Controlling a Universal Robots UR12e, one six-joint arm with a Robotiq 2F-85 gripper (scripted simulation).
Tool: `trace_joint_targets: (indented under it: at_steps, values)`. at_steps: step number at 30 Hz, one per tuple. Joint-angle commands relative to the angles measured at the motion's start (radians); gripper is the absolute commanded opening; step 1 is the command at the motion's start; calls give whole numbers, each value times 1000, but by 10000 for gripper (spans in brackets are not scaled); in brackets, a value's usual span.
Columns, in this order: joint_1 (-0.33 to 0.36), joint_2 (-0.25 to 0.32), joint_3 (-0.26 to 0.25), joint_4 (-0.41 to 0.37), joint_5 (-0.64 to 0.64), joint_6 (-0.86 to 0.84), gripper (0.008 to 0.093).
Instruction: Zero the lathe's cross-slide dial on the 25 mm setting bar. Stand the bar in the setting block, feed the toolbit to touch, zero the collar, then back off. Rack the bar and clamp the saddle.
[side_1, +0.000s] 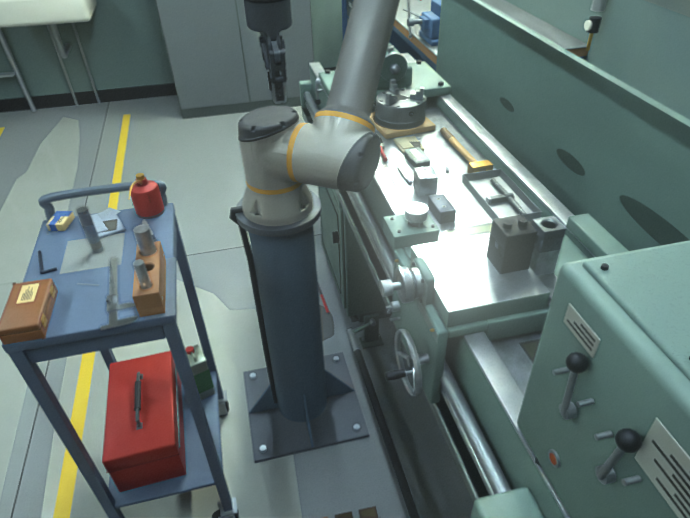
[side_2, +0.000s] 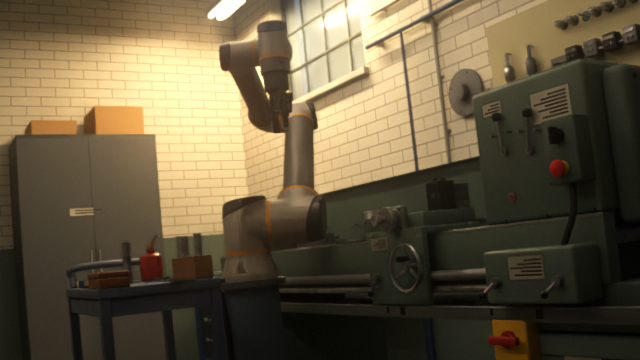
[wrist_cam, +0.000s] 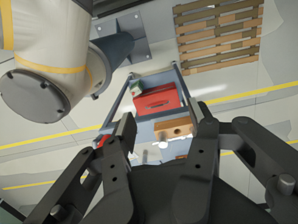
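Two grey steel bars (side_1: 144, 237) stand in the wooden rack block (side_1: 149, 280) on the blue cart's top shelf. Another grey bar (side_1: 89, 228) leans on the shelf nearer the cart's handle. High above the floor between cart and lathe, my gripper (side_1: 276, 89) hangs open and empty, pointing down. In the wrist camera the gripper (wrist_cam: 161, 124) frames the rack block (wrist_cam: 173, 129) far below. The setting block (side_1: 511, 245) sits on the lathe's cross-slide, with a square socket block (side_1: 549, 231) beside it. The cross-slide handle and dial (side_1: 404, 283) face the aisle.
A red toolbox (side_1: 144, 421) sits on the cart's lower shelf. A red oil can (side_1: 146, 196) and a brown box (side_1: 27, 310) are on the top shelf. My own pedestal (side_1: 290, 312) stands between cart and lathe. A hammer (side_1: 465, 149) and chuck (side_1: 399, 107) lie on the lathe.
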Motion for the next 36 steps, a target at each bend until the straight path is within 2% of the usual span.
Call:
trace_joint_targets:
  at_steps: [1,5,16,21,24,27,32,36]
  values:
    - [0,0,-1,0,0,0,594]
    - [0,0,-1,0,0,0,530]
    - [-3,-1,-1,0,0,-3,530]
    - [-50,-11,4,6,0,-49,530]
    - [-118,-25,10,13,0,-117,530]
    - [-219,-41,18,21,0,-218,530]
    - [-446,-58,34,24,0,-444,530]
    - [-637,-44,43,2,0,-635,530]
